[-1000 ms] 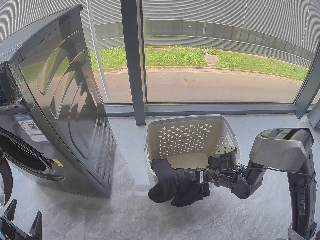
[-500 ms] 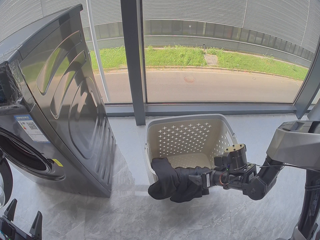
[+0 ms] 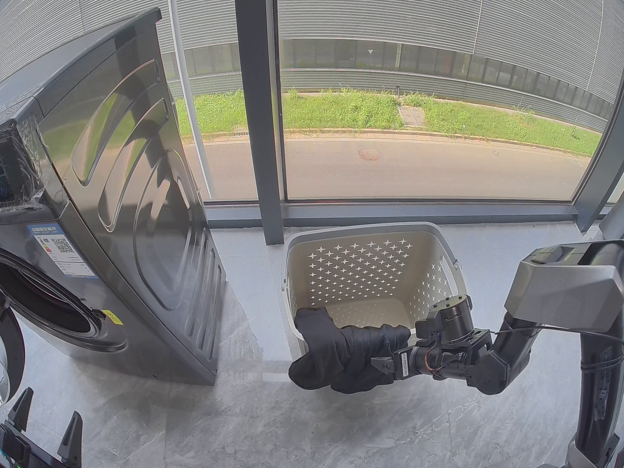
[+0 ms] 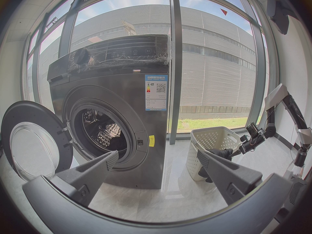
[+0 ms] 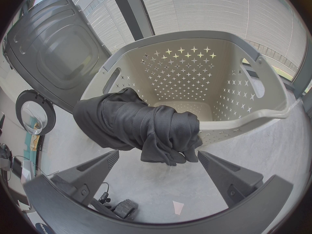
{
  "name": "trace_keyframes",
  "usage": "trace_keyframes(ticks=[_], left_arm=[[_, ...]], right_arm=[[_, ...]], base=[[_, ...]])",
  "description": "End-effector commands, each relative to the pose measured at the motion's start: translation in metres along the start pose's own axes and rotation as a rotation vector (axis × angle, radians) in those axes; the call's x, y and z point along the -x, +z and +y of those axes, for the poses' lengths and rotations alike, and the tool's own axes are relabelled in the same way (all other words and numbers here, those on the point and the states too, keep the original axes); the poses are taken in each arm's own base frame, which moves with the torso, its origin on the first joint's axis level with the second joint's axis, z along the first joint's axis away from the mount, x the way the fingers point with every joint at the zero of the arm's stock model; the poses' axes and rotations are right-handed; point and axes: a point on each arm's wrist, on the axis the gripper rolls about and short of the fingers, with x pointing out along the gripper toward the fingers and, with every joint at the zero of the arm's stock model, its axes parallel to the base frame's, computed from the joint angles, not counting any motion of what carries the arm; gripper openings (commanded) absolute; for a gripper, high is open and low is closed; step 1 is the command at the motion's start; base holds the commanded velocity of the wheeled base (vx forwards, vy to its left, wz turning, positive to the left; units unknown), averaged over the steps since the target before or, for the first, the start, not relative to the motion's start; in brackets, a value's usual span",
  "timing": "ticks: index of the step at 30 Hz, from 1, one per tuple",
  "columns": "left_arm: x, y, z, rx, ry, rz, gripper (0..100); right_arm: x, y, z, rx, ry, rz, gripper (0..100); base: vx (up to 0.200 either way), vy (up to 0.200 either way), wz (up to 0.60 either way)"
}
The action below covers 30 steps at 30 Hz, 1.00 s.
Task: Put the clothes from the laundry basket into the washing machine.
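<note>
The right gripper [image 5: 157, 155] has its fingers [image 5: 94, 174] spread wide apart and clamped on nothing. Directly ahead of the fingertips, in line with the gap between them, hangs a dark garment [image 5: 139, 127]. It is bunched into a thick roll whose lower folds dangle just in front of the tips. I cannot tell whether the tips touch the cloth. In the head view the right gripper [image 3: 383, 363] sits at the garment's [image 3: 338, 352] right end.

The garment is draped over the near rim of the laundry basket [image 5: 182, 39], partly inside and partly hanging down the outside wall. Beyond the cloth, the basket's star-pierced walls and pale bottom are in plain sight. The basket stands on the grey floor [image 3: 260, 424] in front of the window [image 3: 422, 86].

Well off to this gripper's left stands the washing machine [image 3: 130, 183].

The left gripper [image 4: 157, 156] also has its fingers apart and holds nothing. Straight ahead of it is the washing machine's front, with the round door [image 4: 32, 147] swung open and the drum [image 4: 100, 134] exposed. The basket and garment lie farther off to this gripper's right.
</note>
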Motion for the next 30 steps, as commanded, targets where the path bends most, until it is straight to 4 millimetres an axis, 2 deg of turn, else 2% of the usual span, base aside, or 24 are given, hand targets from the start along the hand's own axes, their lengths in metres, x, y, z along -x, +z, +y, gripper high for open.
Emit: trace_keyframes(ticks=[1,9,16,17,25,30], left_arm=[[0.000,-0.004,0.000,0.000,0.000,-0.002,100],[0.000,-0.005,0.000,0.003,0.000,0.000,100],[0.000,-0.004,0.000,0.003,0.000,-0.002,100],[0.000,-0.004,0.000,0.004,0.000,-0.002,100],[0.000,-0.004,0.000,0.003,0.000,-0.002,100],[0.000,-0.004,0.000,0.004,0.000,-0.002,100]], right_arm=[[-0.020,-0.006,-0.006,-0.011,-0.012,0.018,100],[-0.034,0.008,-0.004,-0.019,-0.005,-0.040,100],[-0.041,0.010,-0.003,-0.040,0.000,-0.056,100],[-0.042,0.011,-0.003,-0.040,0.002,-0.071,0],[-0.040,0.008,-0.001,-0.036,0.008,-0.070,0],[-0.030,0.009,0.002,-0.032,0.015,-0.078,0]], base=[[0.000,0.000,0.00],[0.000,0.000,0.00],[0.000,0.000,0.00],[0.000,0.000,0.00],[0.000,0.000,0.00],[0.000,0.000,0.00]])
